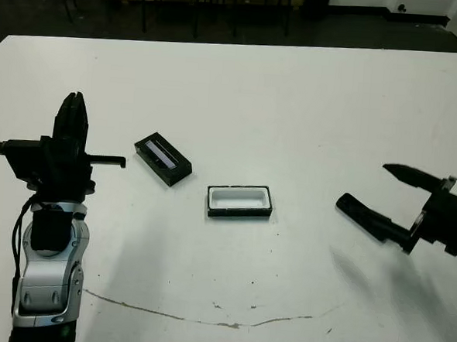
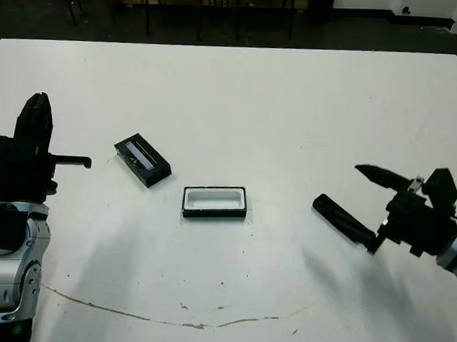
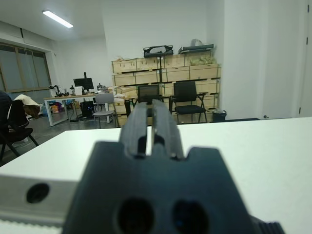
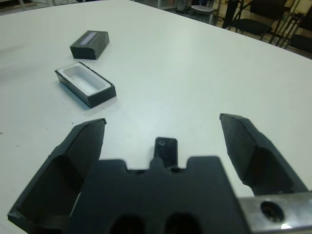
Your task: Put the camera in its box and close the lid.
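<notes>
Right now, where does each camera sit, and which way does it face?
Left and right eye views: on the head, looking forward and down at the table; both arms show, the left gripper pointing up, the right gripper open.
Left wrist view: along the left gripper's shut fingers, level over the table toward chairs and crates.
Right wrist view: between its spread fingers, down at the box and lid.
Shared: head and right wrist views both show box and lid.

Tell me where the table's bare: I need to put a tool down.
Bare: the whole far half of the table beyond lid and box; also between box and right end effector. Tightest: the lid-box gap.
</notes>
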